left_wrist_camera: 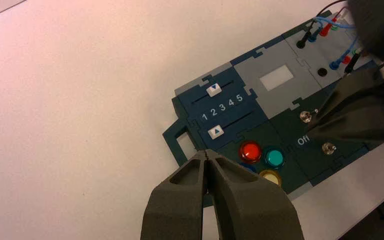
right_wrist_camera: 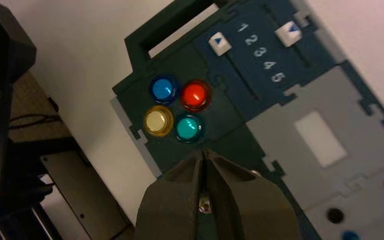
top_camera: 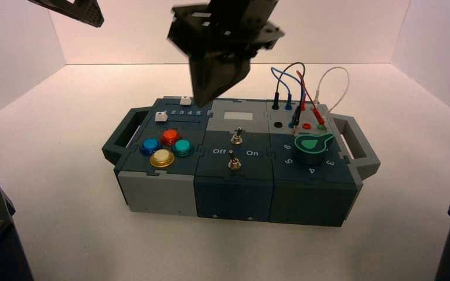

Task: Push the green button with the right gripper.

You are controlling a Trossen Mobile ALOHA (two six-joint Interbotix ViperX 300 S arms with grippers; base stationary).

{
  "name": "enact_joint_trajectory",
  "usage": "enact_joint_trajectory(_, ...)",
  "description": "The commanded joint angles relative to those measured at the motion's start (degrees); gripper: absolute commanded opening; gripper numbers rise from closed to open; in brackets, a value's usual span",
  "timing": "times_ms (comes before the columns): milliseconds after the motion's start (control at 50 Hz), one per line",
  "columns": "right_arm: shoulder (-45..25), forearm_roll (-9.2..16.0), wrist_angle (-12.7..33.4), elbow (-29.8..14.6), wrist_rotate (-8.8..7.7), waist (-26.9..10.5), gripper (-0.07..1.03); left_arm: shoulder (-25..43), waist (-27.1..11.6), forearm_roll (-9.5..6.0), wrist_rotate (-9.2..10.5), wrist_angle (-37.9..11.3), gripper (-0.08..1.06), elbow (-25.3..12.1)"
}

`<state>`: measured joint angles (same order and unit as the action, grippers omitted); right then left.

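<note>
Four round buttons cluster at the box's left front, the green button [right_wrist_camera: 188, 128] rightmost; the right gripper [right_wrist_camera: 204, 156], jaws pressed together, hangs above and should descend squarely onto its dome.

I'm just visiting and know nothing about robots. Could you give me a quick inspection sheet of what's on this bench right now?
Surface: white table, bearing one control box.
Job's things: green button among blue, red and yellow buttons, untouched.
Clutter: nothing seen.
Grippers: right gripper shut, hovering above the box near the green button; left gripper shut, raised off the box's left end.
Cables: blue, red and white wires plugged into the box's right rear.
Surroundings: white walls.
</note>
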<state>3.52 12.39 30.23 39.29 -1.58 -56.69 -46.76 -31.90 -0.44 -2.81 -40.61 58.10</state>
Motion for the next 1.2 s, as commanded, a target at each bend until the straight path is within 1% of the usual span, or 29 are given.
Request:
enact_joint_trajectory(20,-0.88,0.53,0.00,-2.29,-0.09,-0.44,-0.02,0.18,-0.09,0.09,-0.26,0.26,-0.03,-0.79)
enact_joint_trajectory(460,-6.33,1.05,0.53,-4.83,-0.18,-0.70,-0.02,0.00,-0.09,0.09,-0.26,-0.09,-0.03,-0.62)
enact_joint_trajectory(560,-7.65,0.97,1.14,-6.24,-0.26,-1.05,-0.02,0.00,-0.09,0.09,-0.26,-0.18,-0.03,-0.62)
enact_joint_trajectory(680,-9.84,1.05,2.90,-8.79,-0.35,-1.85,-0.02,0.18,-0.09,0.00,-0.26,-0.35,-0.03,-0.53)
enact_joint_trajectory(780,-10.63,1.05,3.16,-9.67,-0.35,-2.20,-0.02,0.35,-0.09,0.00,-0.26,-0.35,-0.03,-0.53)
enact_joint_trajectory(900,-11.69,1.14,3.69,-10.46,-0.35,-2.20,-0.02,0.62,-0.09,0.00,-0.26,-0.44,-0.03,-0.62)
enact_joint_trajectory(1200,-14.68,1.76,3.69,-10.46,-0.26,-2.20,-0.02,0.79,-0.09,0.00,-0.35,-0.62,-0.03,-0.62)
